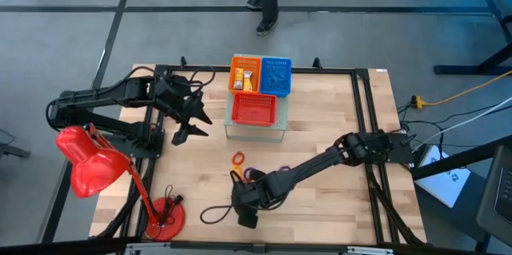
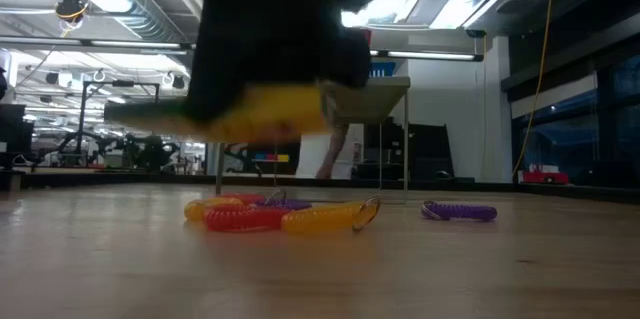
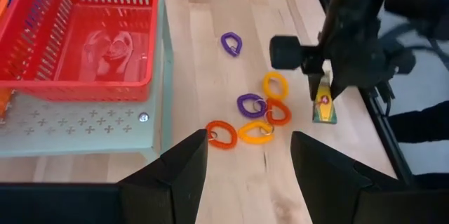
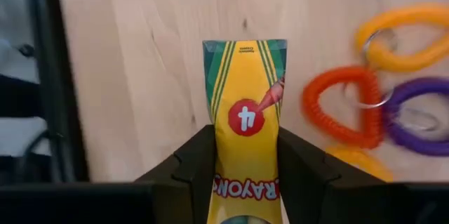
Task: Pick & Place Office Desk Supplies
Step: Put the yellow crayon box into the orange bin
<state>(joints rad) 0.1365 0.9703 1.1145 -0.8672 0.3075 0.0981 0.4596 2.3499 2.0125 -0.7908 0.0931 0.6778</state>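
Pale wooden bench (image 1: 336,175) under workshop lights: our right gripper (image 4: 245,182) has its two fingers closed on the sides of a small yellow crayon box (image 4: 245,122), lifted clear of the boards near the bench's front edge, as the low view shows it hanging above the wood. We judge the narrow side grip keeps the box straight for a carry toward the baskets at the back edge, where a red basket (image 1: 254,109) stands in front of an orange basket (image 1: 246,73) and a blue basket (image 1: 275,75). Just beside the held box lie the coiled wrist loops (image 3: 256,115), bunched near the middle of the bench; from the left wrist view we count six: two purple, two orange and two yellow, one purple loop (image 3: 231,42) lying apart from the rest. One crayon box is in hand, and what look like similar yellow packs sit in the orange basket, their number unclear. Our left gripper (image 3: 249,164) waits with fingers spread and nothing between them, near the bench's left edge beside the baskets. A red desk lamp (image 1: 92,163) stands at the front left corner.
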